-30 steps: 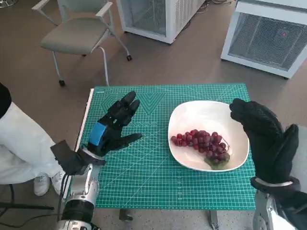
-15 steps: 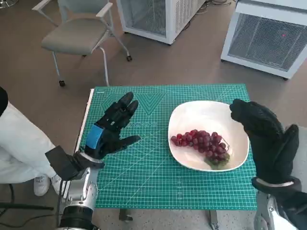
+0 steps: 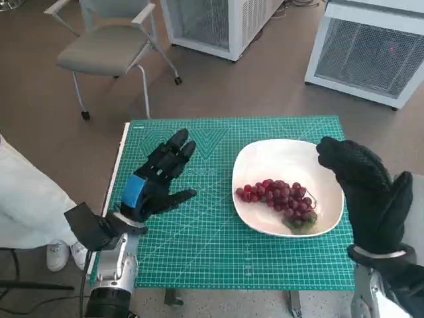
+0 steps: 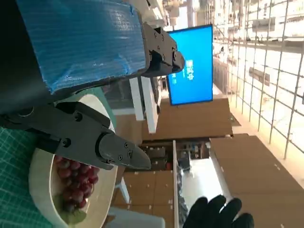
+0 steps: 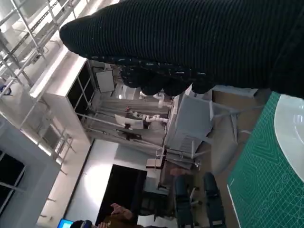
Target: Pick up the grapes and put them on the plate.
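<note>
The counter (image 3: 199, 252) under me is covered by a green cutting mat, with a grey chair (image 3: 109, 50) and white cabinets (image 3: 368, 50) out on the brown floor beyond it. The grapes (image 3: 278, 199) already lie inside the white plate (image 3: 278, 154), toward its near side, just to the inner side of my right hand (image 3: 368, 192). I judge the placing done; what remains is only getting my arms clear.

My right hand is raised at the plate's outer edge, released and holding nothing, its gloved fingers lifted above the rim. My left hand (image 3: 156, 182) hovers above the mat, well apart from the plate, fingers spread and empty too. In the left wrist view the grapes show past my black fingers (image 4: 95, 142), untouched.

Compared with a second ago, little has shifted. My left hand first drew back toward me and has now edged to the right, its fingertips a touch nearer the plate than half a second ago. My right hand has stayed almost where it was, beside the plate. The grapes and plate have not moved at all. The person in white (image 3: 26, 205) off beyond my left arm has pulled partly out of sight.
</note>
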`<state>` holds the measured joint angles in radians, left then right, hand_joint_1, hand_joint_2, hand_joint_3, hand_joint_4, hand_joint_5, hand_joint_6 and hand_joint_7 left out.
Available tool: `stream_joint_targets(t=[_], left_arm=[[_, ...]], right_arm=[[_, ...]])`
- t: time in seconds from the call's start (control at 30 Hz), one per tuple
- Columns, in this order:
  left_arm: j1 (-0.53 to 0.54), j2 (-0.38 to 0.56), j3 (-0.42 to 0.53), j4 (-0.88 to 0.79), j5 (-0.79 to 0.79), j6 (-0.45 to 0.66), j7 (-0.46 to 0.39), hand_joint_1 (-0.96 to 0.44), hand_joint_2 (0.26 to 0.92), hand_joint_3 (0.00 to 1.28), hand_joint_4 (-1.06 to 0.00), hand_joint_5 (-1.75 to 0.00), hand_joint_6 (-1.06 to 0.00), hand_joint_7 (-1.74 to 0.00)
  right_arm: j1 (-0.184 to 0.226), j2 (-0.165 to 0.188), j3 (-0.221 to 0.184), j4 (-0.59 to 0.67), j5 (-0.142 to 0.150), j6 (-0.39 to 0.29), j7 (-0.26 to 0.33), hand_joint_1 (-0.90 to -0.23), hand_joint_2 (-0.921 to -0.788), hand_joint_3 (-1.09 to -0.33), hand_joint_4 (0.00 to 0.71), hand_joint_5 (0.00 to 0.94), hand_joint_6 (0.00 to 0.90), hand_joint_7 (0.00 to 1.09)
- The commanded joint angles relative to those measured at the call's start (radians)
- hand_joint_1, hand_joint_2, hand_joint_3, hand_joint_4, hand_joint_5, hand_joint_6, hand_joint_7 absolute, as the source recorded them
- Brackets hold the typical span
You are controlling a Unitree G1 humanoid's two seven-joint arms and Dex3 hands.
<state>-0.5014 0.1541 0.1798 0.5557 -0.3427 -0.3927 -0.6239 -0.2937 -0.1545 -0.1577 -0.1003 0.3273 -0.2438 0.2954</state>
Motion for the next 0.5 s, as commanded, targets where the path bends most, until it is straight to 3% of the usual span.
stream_joint_targets(t=[0.03,0.5], left_arm=[[0.023,0.0,0.001,-0.037,-0.017,0.018,-0.007,-0.34,0.896,0.0,-0.24,0.0,-0.36,-0.01],[0.026,0.002,-0.002,-0.055,-0.017,0.029,-0.006,-0.34,0.898,0.0,-0.24,0.0,-0.37,0.0]], right_arm=[[0.02,-0.009,-0.004,0.0,0.005,0.018,0.006,-0.436,-0.921,-0.625,0.456,0.603,0.19,0.93],[0.014,-0.013,-0.006,0.009,0.003,0.015,0.007,-0.437,-0.921,-0.624,0.458,0.6,0.191,0.92]])
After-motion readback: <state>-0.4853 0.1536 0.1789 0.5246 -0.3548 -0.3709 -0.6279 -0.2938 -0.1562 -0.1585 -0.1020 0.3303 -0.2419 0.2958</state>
